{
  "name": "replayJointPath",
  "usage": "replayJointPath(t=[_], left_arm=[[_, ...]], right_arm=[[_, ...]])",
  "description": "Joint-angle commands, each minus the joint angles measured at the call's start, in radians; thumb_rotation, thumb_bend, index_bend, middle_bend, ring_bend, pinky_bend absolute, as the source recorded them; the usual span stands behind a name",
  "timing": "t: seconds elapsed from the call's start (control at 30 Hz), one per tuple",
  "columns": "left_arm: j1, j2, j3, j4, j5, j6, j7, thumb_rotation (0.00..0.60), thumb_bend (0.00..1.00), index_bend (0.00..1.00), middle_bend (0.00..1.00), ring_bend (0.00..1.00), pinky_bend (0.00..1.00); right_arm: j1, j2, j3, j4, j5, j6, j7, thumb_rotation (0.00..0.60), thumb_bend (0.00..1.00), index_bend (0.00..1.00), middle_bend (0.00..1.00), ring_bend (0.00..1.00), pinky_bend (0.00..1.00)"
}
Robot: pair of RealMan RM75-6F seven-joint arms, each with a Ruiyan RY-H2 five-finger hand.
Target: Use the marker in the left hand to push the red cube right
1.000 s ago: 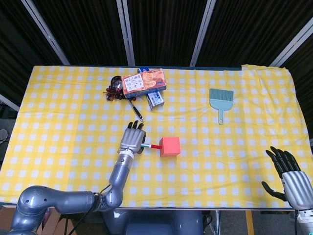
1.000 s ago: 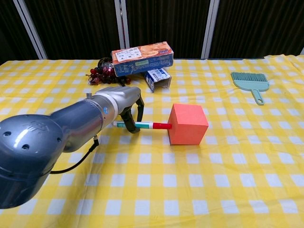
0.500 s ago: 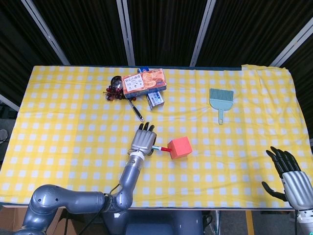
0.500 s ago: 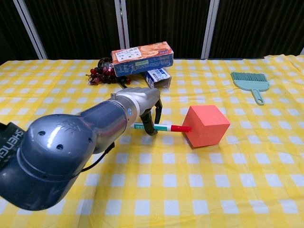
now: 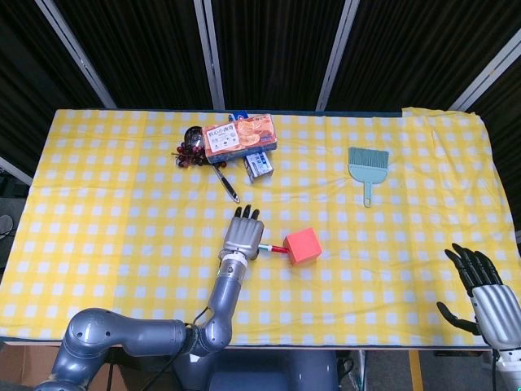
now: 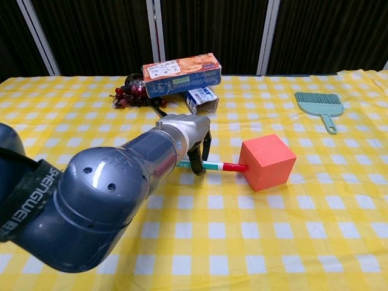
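The red cube (image 5: 303,245) (image 6: 267,161) sits on the yellow checked cloth near the table's middle, turned a little askew. My left hand (image 5: 243,234) (image 6: 188,133) grips a marker (image 5: 273,248) (image 6: 219,166) with a green-and-white barrel and a red cap. The marker points right and its red tip touches the cube's left face. My right hand (image 5: 483,289) hovers at the table's near right corner, fingers spread, holding nothing; the chest view does not show it.
At the back stand an orange biscuit box (image 5: 240,136) (image 6: 181,74), a small blue-and-white carton (image 5: 258,166) (image 6: 202,100), dark grapes (image 5: 186,156) (image 6: 127,97) and a metal spoon (image 5: 220,173). A green dustpan brush (image 5: 368,166) (image 6: 320,105) lies back right.
My left hand has moved right with the marker, and the cube has slid right ahead of the tip and rotated slightly. The right hand has stayed where it was.
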Motion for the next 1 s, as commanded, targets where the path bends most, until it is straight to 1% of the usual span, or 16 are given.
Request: replayJointPath(t=[0.03, 0.23, 0.57, 1.0], left_arm=[[-0.006, -0.007, -0.007, 0.011, -0.004, 0.007, 0.004, 0.6, 0.44, 0.66, 0.12, 0.0, 0.08], [-0.019, -0.028, -0.019, 0.045, 0.002, 0.016, 0.002, 0.6, 0.45, 0.66, 0.13, 0.0, 0.08], [-0.052, -0.071, -0.053, 0.105, 0.009, -0.003, -0.009, 0.6, 0.45, 0.66, 0.13, 0.0, 0.08], [-0.144, -0.142, -0.123, 0.214, 0.013, -0.046, -0.004, 0.6, 0.45, 0.66, 0.13, 0.0, 0.09]], right_arm=[[0.0, 0.0, 0.0, -0.001, -0.001, 0.001, 0.001, 0.6, 0.34, 0.0, 0.0, 0.0, 0.05], [0.0, 0.001, 0.0, -0.002, -0.001, 0.001, 0.002, 0.6, 0.34, 0.0, 0.0, 0.0, 0.05], [-0.001, 0.003, 0.0, -0.002, 0.0, 0.002, 0.01, 0.6, 0.34, 0.0, 0.0, 0.0, 0.05], [-0.004, 0.008, 0.002, -0.001, 0.005, 0.006, 0.029, 0.6, 0.34, 0.0, 0.0, 0.0, 0.05]])
